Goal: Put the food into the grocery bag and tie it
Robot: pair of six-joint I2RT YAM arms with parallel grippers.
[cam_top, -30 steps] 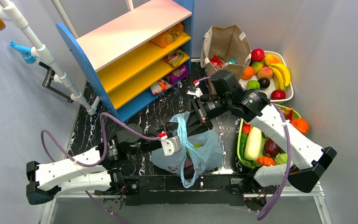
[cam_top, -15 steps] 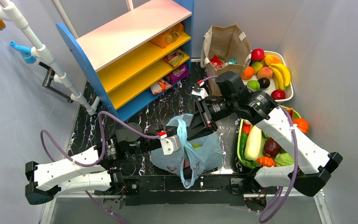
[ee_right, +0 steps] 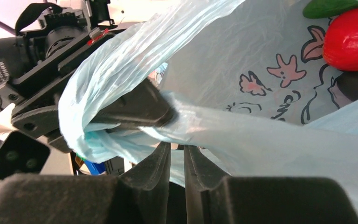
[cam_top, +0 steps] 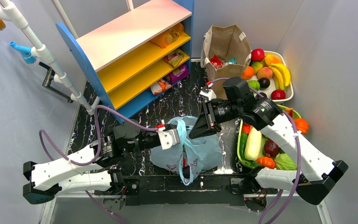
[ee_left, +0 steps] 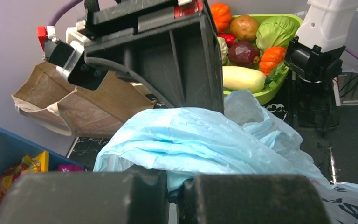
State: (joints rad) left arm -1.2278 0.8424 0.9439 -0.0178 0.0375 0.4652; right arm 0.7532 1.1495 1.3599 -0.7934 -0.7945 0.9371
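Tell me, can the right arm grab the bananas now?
Probably yes. The right gripper is slightly open and empty, so it is free to grab with. The bananas lie uncovered, with nothing over them, so the way looks free.

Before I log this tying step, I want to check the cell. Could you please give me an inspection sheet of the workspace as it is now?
Surface: black marbled table; no spill seen.
Job's things: grocery bag lies crumpled near the arm bases, content unclear; red and teal snack packets sit in the brown paper bag.
Clutter: fruit tray and vegetable bowl, both full.
Grippers: left hand shut on bag plastic; right hand slightly open, empty.
Cables: left purple cable arcs over the table; right purple cable follows its arm.
Surroundings: shelf with more packets, pipe rack, grey walls.
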